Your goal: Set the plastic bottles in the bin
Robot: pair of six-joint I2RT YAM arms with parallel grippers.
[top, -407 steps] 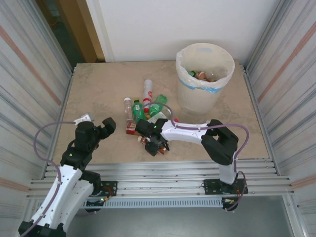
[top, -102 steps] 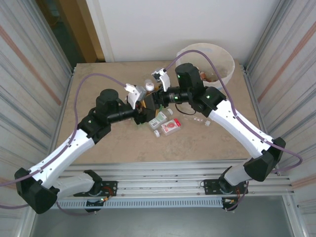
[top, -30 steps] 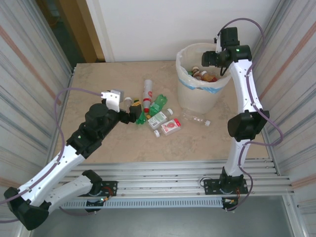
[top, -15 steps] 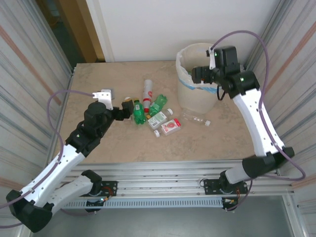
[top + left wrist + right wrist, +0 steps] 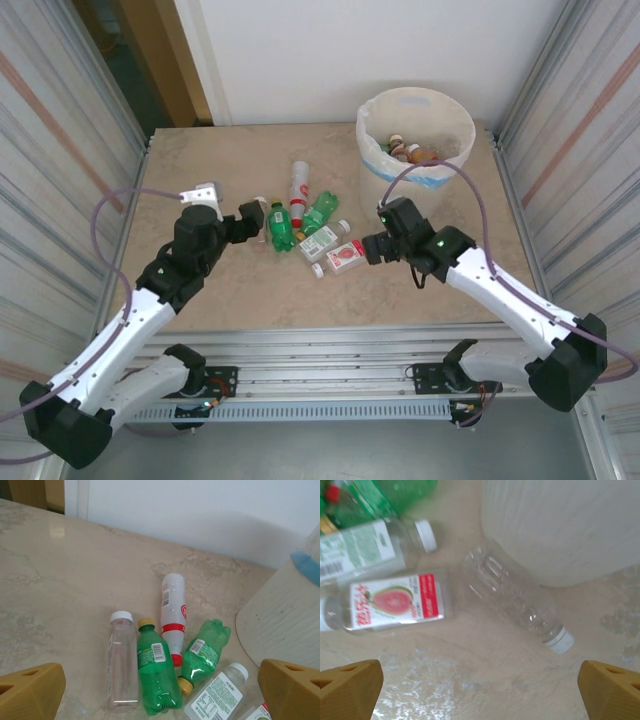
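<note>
Several plastic bottles lie in a cluster mid-table: a white one with a red band (image 5: 298,184), two green ones (image 5: 279,225) (image 5: 318,212), a clear white-labelled one (image 5: 322,240) and a guava-labelled one (image 5: 345,256). The cream bin (image 5: 452,120) stands at the back right with bottles inside. My left gripper (image 5: 252,224) is open, just left of the cluster; it looks at a clear bottle (image 5: 121,660) and a green bottle (image 5: 156,672). My right gripper (image 5: 376,232) hangs open and empty over the table, facing a bare clear bottle (image 5: 515,600) against the bin wall (image 5: 565,525).
Corrugated metal walls close in both sides, and a white wall stands behind the bin. The guava-labelled bottle (image 5: 390,602) lies left of the clear one in the right wrist view. Bare tabletop (image 5: 200,170) stretches over the left and the front.
The right arm has swung down from above the bin to hang over the table beside the clear bottle, its jaws now fully open. The left gripper has edged closer to the cluster.
</note>
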